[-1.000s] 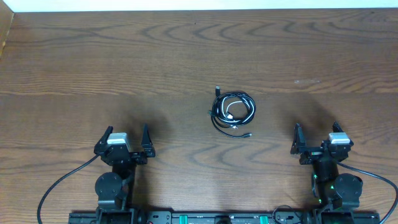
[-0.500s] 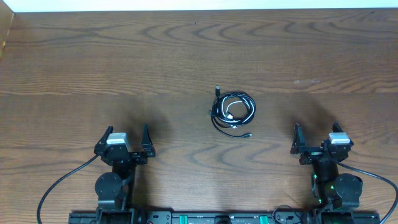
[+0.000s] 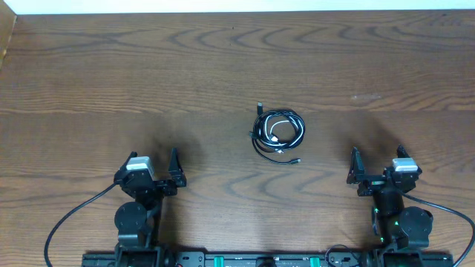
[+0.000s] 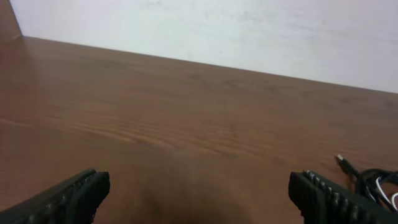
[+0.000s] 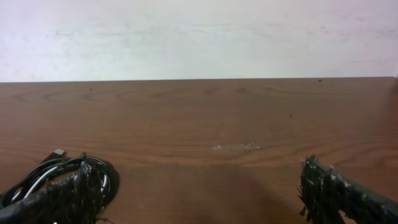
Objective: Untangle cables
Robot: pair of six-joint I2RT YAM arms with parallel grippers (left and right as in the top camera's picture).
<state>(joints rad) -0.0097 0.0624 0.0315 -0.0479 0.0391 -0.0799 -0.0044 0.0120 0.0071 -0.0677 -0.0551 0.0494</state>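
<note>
Cables point(image 3: 278, 132) coiled at centre of table point(image 3: 111, 74) — nothing held.
Left gripper point(image 3: 151, 163) spread wide, empty; bundle lies between the two, well apart from both; right gripper point(image 3: 377, 157) spread too. Prob light, limp, snag-prone — pinch outer loop or loose plug end point(image 3: 259, 106).

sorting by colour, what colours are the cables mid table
The cables are mostly black, with one white cord inside; overhead view shows it best.

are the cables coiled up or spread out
Coiled up: the cables lie in one compact round bundle, a white cord looped among the black ones, plugs sticking out.
</note>
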